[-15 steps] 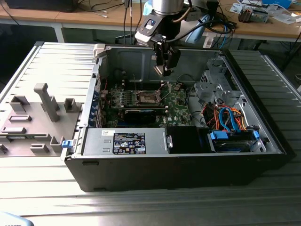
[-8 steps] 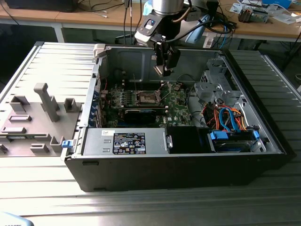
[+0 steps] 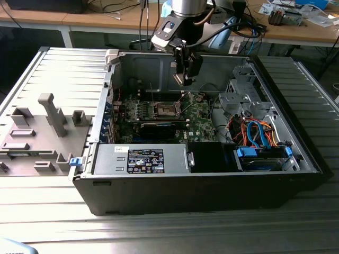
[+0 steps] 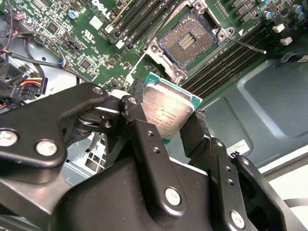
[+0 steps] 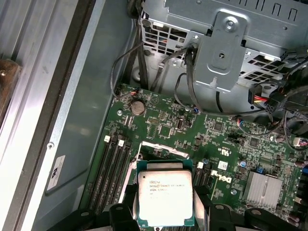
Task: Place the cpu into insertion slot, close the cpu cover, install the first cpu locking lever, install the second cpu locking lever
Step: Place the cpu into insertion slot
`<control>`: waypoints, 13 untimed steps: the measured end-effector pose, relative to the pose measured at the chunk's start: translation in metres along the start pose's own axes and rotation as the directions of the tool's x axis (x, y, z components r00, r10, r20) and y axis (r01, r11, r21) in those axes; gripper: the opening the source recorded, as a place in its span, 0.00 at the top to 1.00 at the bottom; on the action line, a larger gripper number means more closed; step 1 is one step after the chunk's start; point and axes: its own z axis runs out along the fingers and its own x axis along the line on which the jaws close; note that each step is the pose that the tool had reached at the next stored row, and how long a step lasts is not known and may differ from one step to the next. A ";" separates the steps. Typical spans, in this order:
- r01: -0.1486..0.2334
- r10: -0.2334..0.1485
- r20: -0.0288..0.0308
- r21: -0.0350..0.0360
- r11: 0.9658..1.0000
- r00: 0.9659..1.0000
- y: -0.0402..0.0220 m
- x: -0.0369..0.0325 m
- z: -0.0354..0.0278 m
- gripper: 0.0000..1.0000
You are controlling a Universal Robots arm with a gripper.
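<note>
Hovering upper centre in the exterior view, the end effector is over the case. In the second wrist view it pinches the cpu, apart from the open insertion slot. In the first wrist view the chip hangs above the motherboard; a skewed landing might bend pins.

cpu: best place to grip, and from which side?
By two opposite edges of the cpu, coming square onto its flat metal top. It's a thin square, so only the edges give parallel faces, and the underside is left free for the insertion slot. The hand holds it so now.
</note>
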 end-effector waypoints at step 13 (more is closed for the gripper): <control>-0.010 0.010 0.001 0.000 1.000 1.000 0.0000 0.0000 0.0000 0.45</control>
